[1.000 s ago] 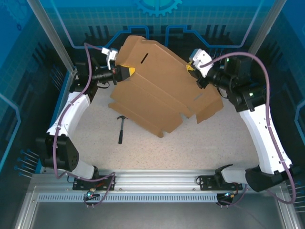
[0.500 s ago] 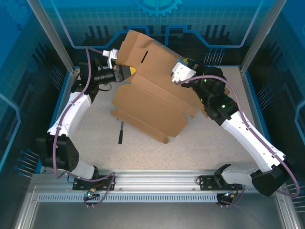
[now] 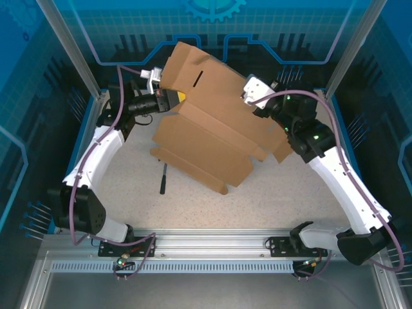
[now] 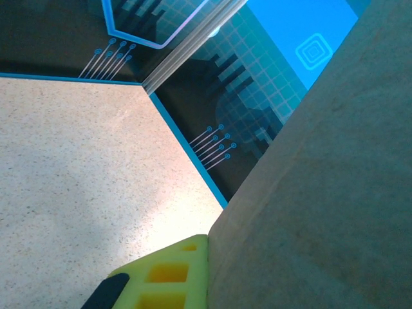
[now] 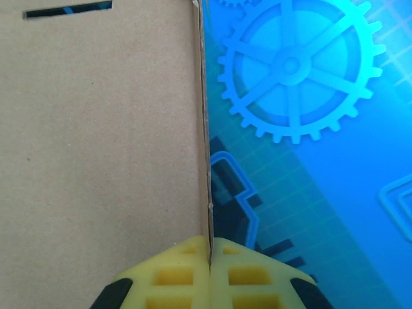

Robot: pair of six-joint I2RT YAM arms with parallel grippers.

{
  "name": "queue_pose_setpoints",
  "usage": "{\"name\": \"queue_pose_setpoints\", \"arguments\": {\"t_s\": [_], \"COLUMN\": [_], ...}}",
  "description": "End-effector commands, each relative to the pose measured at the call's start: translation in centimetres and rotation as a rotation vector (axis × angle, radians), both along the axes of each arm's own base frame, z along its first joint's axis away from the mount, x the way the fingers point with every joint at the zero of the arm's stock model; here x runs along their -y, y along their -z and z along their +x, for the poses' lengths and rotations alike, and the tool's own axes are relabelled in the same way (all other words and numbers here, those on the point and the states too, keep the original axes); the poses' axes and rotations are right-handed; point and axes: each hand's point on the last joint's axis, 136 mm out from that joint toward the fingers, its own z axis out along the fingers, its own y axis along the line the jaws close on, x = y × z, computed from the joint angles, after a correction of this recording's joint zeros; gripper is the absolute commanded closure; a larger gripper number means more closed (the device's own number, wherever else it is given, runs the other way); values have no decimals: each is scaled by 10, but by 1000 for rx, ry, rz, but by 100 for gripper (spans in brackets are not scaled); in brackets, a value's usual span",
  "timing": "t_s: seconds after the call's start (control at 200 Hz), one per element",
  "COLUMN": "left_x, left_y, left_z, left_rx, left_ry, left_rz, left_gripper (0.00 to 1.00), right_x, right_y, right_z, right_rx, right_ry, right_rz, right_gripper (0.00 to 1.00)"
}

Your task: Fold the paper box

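The paper box (image 3: 209, 132), a large brown cardboard blank with flaps and a slot, is held tilted above the table, its top panel raised toward the back wall. My left gripper (image 3: 175, 98) is shut on the box's left edge. In the left wrist view one yellow finger (image 4: 164, 277) presses against the cardboard (image 4: 322, 193), which hides the other finger. My right gripper (image 3: 255, 98) is shut on the right edge. Seen from the right wrist, both yellow fingertips (image 5: 187, 277) pinch the thin cardboard edge (image 5: 206, 161), with the slot (image 5: 67, 9) at top left.
A small black hammer (image 3: 163, 179) lies on the speckled table under the box's lower left corner, its head hidden. Blue enclosure walls (image 3: 77, 58) stand close behind and beside the box. Open table surface (image 3: 283, 193) lies in front of the box.
The right arm swung in toward the box's middle, then eased back right, staying on the edge. The box's top panel rose toward the back wall, and its lower part shifted over the hammer's head.
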Motion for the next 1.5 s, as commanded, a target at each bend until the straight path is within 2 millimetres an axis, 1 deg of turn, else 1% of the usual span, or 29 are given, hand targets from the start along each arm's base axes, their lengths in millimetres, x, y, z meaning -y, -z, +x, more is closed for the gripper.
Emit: {"name": "queue_pose_setpoints", "arguments": {"t_s": [0.0,0.12,0.23,0.295,0.35,0.44,0.535,0.6,0.76,0.87,0.93,0.945,0.95,0.965,0.975,0.98,1.01,1.135,1.235,1.315,1.38,1.43,1.496], "left_x": [-9,-5,1,3,6,9,6,5,7,17,23,23,24,25,25,25,25,24,24,26,27,27,22], "left_y": [-21,-19,-15,-13,-10,0,21,35,75,107,125,133,131,139,138,143,151,186,215,238,252,258,261], "left_z": [-8,-14,-20,-23,-26,-28,-21,-15,3,17,27,30,31,34,36,37,44,71,87,96,100,102,105], "left_rx": [56,39,0,-20,-31,-57,-101,-133,-204,-249,-270,-287,-280,-295,-290,-302,-304,-345,-378,-413,-435,-440,-431], "left_ry": [-51,-48,-44,-48,-46,-45,-79,-92,-117,-113,-110,-113,-113,-115,-118,-119,-128,-175,-195,-199,-193,-190,-206], "left_rz": [-11,-18,-20,-22,-22,1,39,60,91,90,90,92,90,93,91,94,97,130,144,150,159,172,203], "left_gripper": [100,100,100,100,100,100,100,100,100,100,100,100,99,99,98,97,95,93,92,87,78,72,63], "right_x": [0,7,13,15,17,21,23,26,33,39,43,44,44,45,46,46,47,55,57,58,59,59,59], "right_y": [45,54,56,57,59,73,88,98,126,144,155,159,159,161,163,165,172,195,216,229,237,243,245], "right_z": [-16,-5,4,5,3,-4,-9,-10,0,8,12,14,14,15,16,16,18,30,39,46,51,54,56], "right_rx": [-248,-203,-115,-91,-122,-241,-358,-419,-487,-515,-541,-549,-549,-552,-556,-559,-568,-604,-629,-643,-661,-675,-682], "right_ry": [-40,54,152,180,184,182,165,162,191,213,222,225,225,225,228,230,235,257,278,289,293,296,295], "right_rz": [33,-37,-112,-128,-108,-72,-15,25,39,38,49,54,54,58,59,59,58,63,52,56,63,60,59], "right_gripper": [100,100,100,100,100,100,100,100,100,100,100,100,100,100,100,100,100,100,100,100,100,100,100]}}
